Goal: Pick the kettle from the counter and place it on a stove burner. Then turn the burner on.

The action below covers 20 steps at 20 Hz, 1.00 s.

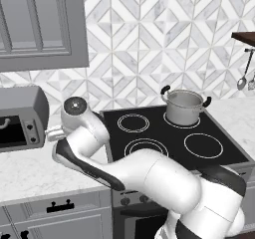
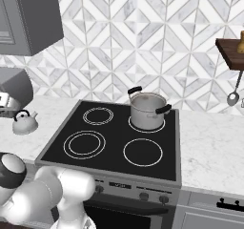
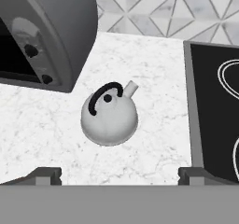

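The gripper hung above the counter with its jaws spread wide and nothing between them, its two dark fingertips rising at the lower edge of the hand view. The kettle sat upright on the marble just ahead of the gripper and roughly centred between the fingertips, apart from both. Its black handle arched over the dome on a diagonal line, running from the gripper's near left toward the far right, where the short spout pointed. A grey toaster oven stood beyond the kettle to the left; the black cooktop lay to the right. In the right base view the kettle rested left of the cooktop, well apart from the large double-ring burner. Judged from this, the descent would probably need the jaws turned to straddle that slanted handle.
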Available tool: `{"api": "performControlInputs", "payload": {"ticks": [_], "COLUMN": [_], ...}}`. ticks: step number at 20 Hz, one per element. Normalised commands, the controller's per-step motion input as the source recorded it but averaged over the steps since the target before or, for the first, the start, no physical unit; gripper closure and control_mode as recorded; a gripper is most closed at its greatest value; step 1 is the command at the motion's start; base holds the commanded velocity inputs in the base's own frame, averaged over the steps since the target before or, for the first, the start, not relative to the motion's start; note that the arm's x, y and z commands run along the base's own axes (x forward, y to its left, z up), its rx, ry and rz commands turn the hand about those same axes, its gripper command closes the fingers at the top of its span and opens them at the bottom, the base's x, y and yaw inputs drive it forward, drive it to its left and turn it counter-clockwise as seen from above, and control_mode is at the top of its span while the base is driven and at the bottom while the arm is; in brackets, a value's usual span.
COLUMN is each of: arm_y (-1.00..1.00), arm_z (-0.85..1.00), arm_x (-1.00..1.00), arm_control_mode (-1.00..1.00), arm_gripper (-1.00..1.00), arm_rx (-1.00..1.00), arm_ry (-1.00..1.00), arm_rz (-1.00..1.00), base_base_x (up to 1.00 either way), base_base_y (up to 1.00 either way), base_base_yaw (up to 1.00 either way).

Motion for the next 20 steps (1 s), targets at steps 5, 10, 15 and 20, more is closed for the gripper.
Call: {"api": "performControlInputs", "payload": {"ticks": [5,10,15,20], "arm_y": [0.28,0.18,0.07,0.09], "arm_z": [-0.08,-0.31,-0.46,-0.19], "arm_x": [0.18,0.49,0.39,0.36], "arm_control_mode": [-1.0,-1.0,-1.0,-1.0], "arm_gripper": [-1.0,-1.0,-1.0,-1.0], "arm_rx": [-0.07,-0.09,0.01,0.0], "arm_ry": [0.06,0.07,0.07,0.0], "arm_rz": [-0.01,0.0,-0.01,-0.03], "base_base_x": [0.0,0.0,0.0,0.0], "base_base_y": [0.0,0.0,0.0,0.0], "base_base_yaw": [0.0,0.0,0.0,0.0]}}
